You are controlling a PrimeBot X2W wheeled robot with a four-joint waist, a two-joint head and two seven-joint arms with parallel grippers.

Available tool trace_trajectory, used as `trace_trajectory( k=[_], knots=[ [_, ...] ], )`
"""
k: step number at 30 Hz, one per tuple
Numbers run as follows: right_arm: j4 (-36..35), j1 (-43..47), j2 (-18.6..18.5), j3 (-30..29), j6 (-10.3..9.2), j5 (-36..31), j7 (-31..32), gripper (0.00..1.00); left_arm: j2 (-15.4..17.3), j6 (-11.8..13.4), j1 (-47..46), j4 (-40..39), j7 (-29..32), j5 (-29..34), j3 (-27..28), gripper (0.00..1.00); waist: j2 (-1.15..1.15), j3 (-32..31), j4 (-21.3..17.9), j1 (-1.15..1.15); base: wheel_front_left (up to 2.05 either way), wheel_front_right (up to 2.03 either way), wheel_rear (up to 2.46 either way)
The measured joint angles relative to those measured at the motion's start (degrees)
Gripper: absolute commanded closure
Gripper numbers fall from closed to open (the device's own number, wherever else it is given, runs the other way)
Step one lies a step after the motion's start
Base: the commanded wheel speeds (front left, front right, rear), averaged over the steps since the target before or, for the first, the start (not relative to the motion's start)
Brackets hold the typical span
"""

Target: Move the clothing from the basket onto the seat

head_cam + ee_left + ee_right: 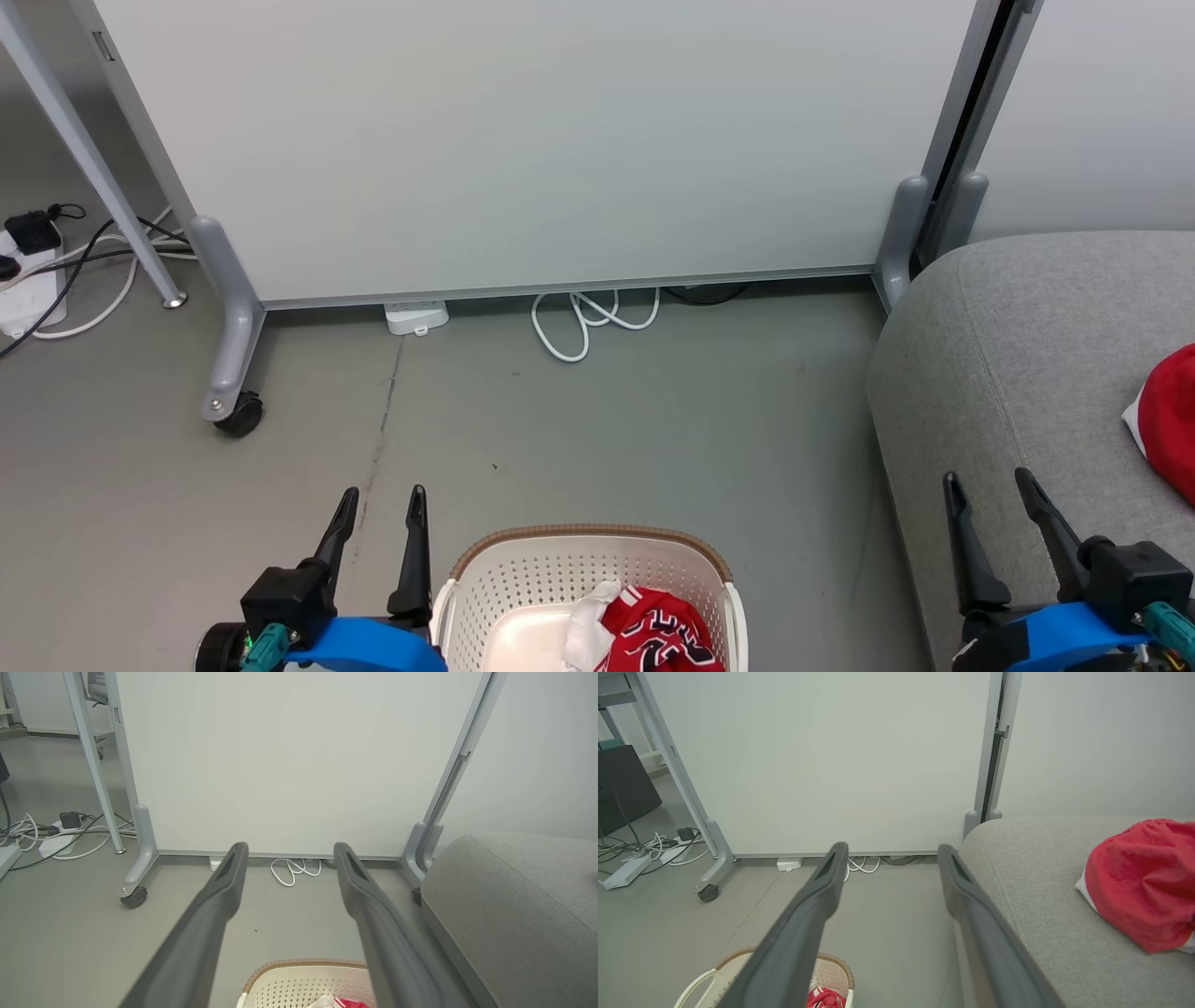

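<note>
Evenly forward and low: left gripper [384,492] and right gripper [987,476], jaws spread, empty.

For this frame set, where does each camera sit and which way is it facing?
Head view: on the head, looking forward and down at the floor, basket and partition panel; left tool lower left, right tool lower right, both open.
Left wrist view: on the left wrist, looking along its own fingers toward the panel, basket rim below.
Right wrist view: on the right wrist, along its fingers, sofa with the plain red garment at right.
Shared: all three show the basket, sofa and panel.
</note>
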Motion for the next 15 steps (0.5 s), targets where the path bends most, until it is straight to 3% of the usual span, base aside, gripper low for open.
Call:
trace_trajectory(
  k=[15],
  knots=[
    [-0.4,-0.2,0.0,0.6,0.0,0.3,-0.1,0.0,0.0,-0.2,-1.0,1.0,0.0,0.3,-1.2,0.0,0.0,1.3,-0.5,0.0,0.0,0.0,0.0]
  ],
)
